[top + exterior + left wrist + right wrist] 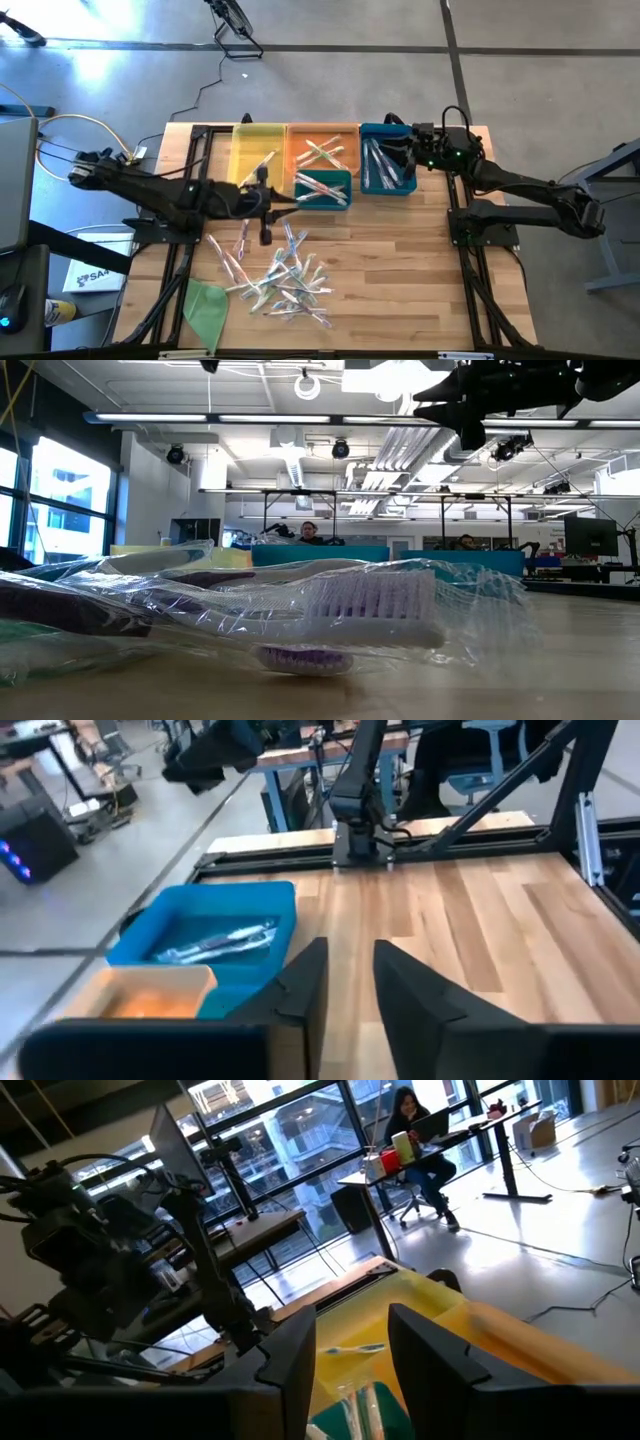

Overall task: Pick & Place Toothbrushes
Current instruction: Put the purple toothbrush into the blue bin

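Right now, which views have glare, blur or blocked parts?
High view: strong glare on the floor at upper left. Low view: a wrapped toothbrush near the lens fills the foreground, soft and shiny. Right wrist view: bright windows behind, yellow bin blurred.

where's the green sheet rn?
High view: the green sheet lies flat near the table's front-left corner, on the left arm's side, just left of the loose toothbrush pile and far from the bins.
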{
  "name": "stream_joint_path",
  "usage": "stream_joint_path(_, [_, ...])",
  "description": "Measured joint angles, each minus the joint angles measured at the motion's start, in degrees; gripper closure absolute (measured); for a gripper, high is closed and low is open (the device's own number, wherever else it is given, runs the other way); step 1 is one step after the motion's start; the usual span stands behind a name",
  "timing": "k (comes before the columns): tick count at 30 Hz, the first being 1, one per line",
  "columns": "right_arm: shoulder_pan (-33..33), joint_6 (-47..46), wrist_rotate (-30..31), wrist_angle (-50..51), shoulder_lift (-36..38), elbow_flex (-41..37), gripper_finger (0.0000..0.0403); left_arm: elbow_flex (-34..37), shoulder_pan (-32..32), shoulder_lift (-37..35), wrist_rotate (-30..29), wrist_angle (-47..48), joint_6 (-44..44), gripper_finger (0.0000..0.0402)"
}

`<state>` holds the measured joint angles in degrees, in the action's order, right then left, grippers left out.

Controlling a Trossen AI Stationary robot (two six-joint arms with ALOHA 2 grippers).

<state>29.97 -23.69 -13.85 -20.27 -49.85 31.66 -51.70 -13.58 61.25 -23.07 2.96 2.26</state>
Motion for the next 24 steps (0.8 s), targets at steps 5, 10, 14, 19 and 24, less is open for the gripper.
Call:
stream_joint_path(5, [0.0,1.0,0.0,0.2,-0.2,0.0,0.0283,0.0,-4.4,0.0,-4.8,2.4,-6.7,0.037])
stream_joint_path(10, [0.0,1.5,0.2,0.2,-0.2,0.0,0.0283,0.0,-6.6,0.0,-8.1,5.7,-15.8,0.0398])
stream_joint_path(14, [0.0,1.5,0.2,0.3,-0.2,0.0,0.0283,0.0,-7.2,0.8,-10.3,10.3,-25.5,0.04])
stream_joint_path(19, [0.0,1.5,-0.2,0.6,-0.2,0.0,0.0283,0.0,-7.1,3.8,-10.0,15.3,-37.8,0.0401])
stream_joint_path(24, [0.0,3.8,-0.2,1.0,-0.2,0.0,0.0283,0.0,-7.1,5.0,-6.5,26.7,-59.0,0.0401])
